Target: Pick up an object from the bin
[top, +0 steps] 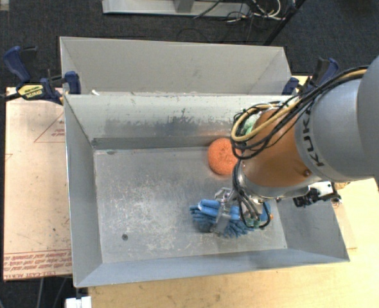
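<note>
Camera view | arm bent down | pincer at blue brush | opening: cannot tell

Arm comes in from the right, its orange cover and looped cables over the right half of the bin. Gripper is low at the bin floor, front right, directly on a blue thing of ribbed or bristly shape that sticks out to its left; whether that thing is gripped cannot be told. Orange ball lies just behind, near the foot of the back wall, its right side hidden by the cover, apart from the blue thing; a small dark speck sits on the floor well to the left.
</note>
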Available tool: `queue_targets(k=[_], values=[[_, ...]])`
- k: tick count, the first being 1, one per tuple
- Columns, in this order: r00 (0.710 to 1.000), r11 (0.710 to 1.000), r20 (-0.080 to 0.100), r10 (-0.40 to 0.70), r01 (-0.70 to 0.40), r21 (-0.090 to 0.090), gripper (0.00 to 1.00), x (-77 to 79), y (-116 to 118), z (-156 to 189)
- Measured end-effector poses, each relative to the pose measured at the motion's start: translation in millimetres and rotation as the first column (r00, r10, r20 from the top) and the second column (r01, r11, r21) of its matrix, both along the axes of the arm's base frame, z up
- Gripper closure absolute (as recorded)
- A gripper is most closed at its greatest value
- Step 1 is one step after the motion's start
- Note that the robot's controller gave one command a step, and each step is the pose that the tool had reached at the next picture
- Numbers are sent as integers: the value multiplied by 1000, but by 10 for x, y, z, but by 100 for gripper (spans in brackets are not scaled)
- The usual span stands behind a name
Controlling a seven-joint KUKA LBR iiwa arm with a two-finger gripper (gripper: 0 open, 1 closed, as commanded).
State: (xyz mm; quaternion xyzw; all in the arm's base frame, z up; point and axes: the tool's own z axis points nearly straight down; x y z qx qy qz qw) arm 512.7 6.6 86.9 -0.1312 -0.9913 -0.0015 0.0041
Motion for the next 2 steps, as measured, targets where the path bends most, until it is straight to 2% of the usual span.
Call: queue_targets(k=[2], values=[[1000, 1000, -1, 1, -1, 0, 100, 0, 1, 348]])
